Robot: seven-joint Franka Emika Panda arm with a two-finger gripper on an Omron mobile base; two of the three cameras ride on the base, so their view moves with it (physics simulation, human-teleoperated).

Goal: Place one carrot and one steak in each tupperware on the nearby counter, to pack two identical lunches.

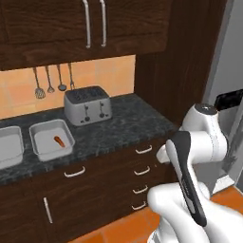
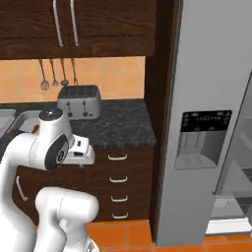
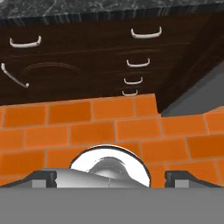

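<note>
Far-left tupperware [image 1: 8, 147]: you see it cut by the left edge of the left base view, on the counter [image 1: 128, 121], well off to the pincer's left and above it; what lies in it, you cannot tell.
Second tupperware [image 1: 51, 138]: just right of the first, on the same counter, also up and left of the pincer.
Carrot [image 1: 59, 141]: one small orange piece lies inside this second tray, near its middle.
Toaster [image 1: 88, 105]: silver, behind and to the right of the trays, against the tiled wall.
Drawers [image 3: 138, 48]: dark wood with curved silver handles, straight ahead of the pincer in the hand view.
Floor [image 3: 109, 122]: orange tiles lie under the pincer.
Pincer [image 3: 112, 178]: your two fingertips stand wide apart at the bottom corners of the hand view, with nothing between them; it grips nothing.
Fridge [image 2: 211, 113]: grey, to the pincer's right.
</note>
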